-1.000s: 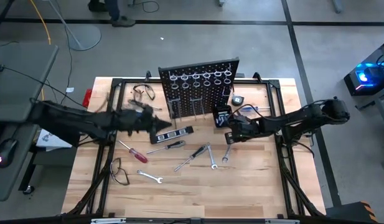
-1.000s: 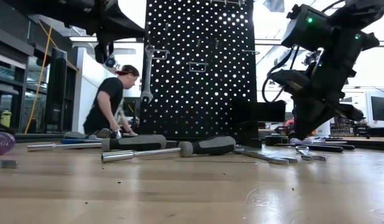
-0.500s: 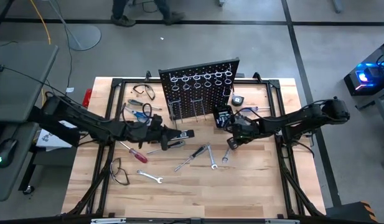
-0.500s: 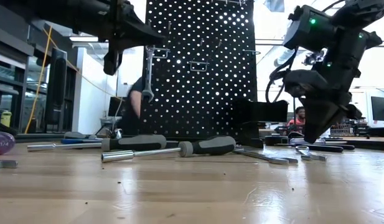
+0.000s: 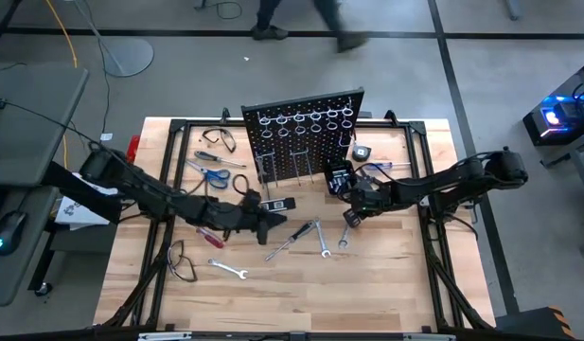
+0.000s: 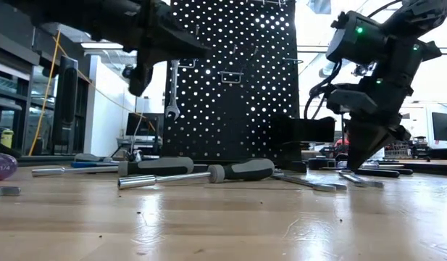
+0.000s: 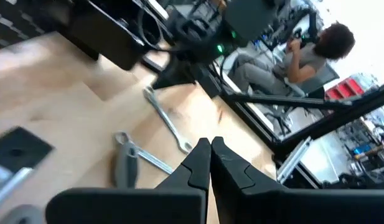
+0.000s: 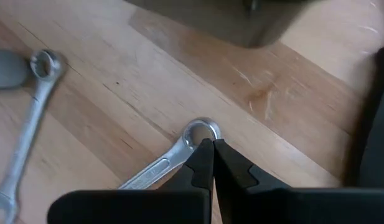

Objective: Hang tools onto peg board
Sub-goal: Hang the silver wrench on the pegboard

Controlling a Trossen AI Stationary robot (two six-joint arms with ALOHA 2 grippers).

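The black peg board (image 5: 306, 133) stands upright at the table's far middle; a silver wrench (image 6: 172, 87) hangs from a hook on it. Blue-handled scissors (image 5: 212, 173), a red-handled screwdriver (image 5: 204, 233), a dark-handled screwdriver (image 5: 290, 238) and silver wrenches (image 5: 323, 242) lie flat on the wood. My left gripper (image 5: 284, 224) is shut and holds nothing, above the table in front of the board. My right gripper (image 8: 210, 144) is shut and points steeply down, its tip at the ring end of another wrench (image 5: 345, 235). My right gripper's shut fingertips come from above and stand right at the ring end (image 8: 201, 130) of a wrench that lies flat on the table. I cannot tell whether they touch it.
Safety glasses (image 5: 221, 140) lie by the board's left and another pair (image 5: 183, 260) near the left front. A small black box (image 5: 337, 178) sits at the board's right foot, a flat black bar (image 5: 277, 204) in front of the board's middle. Bare wood fills the strip along the near edge.
My left gripper has swung toward the table's right and near edges and sunk lower, staying shut. My right gripper has rolled about its own line while staying in place over the wrench's ring end. No tool has moved.
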